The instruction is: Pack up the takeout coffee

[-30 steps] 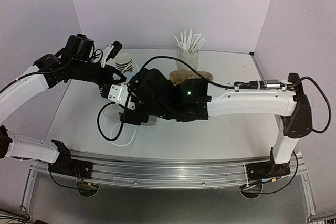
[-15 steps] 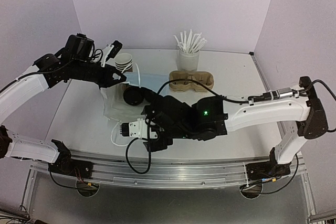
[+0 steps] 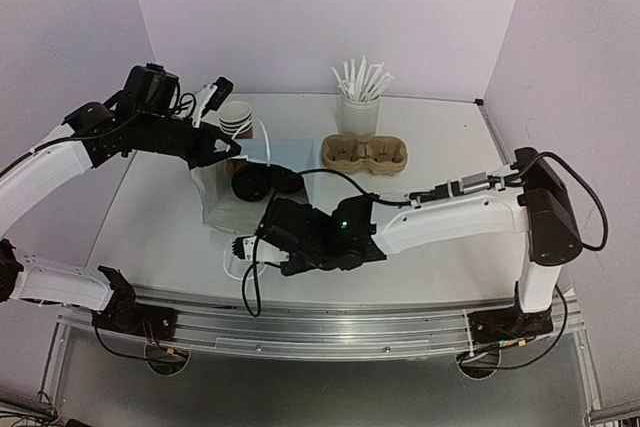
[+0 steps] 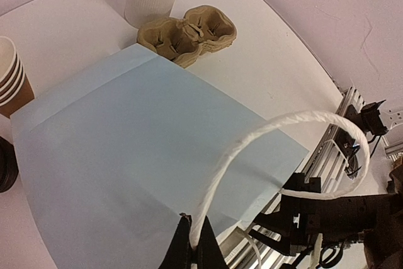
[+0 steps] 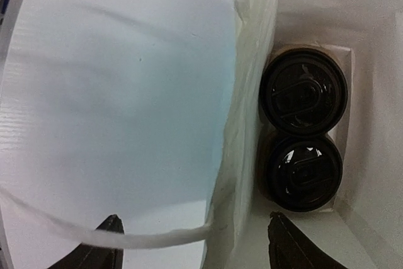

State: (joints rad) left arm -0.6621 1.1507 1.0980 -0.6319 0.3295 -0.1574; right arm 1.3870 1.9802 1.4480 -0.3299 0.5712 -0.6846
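Two lidded cups showed from above in the mouth of the bag. The right hand hung just off the bag's near edge, nearer them than the left hand.

Left wrist: fingers were clamped together on the bag's rope handle.

Right wrist: fingers stood apart, empty. The cups lay ahead inside the bag, lined up away from the hand.

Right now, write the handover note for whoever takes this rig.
Left gripper: shut on the bag handle, holding it up.
Right gripper: open, empty, at the bag's mouth.
Two lids sit side by side inside the bag; what is under them is hidden.
Carrier: empty, outside the bag. Stacked cups: behind the bag.
Done: two lidded items look packed.
Left: probably the carrier and spare cups; check first.
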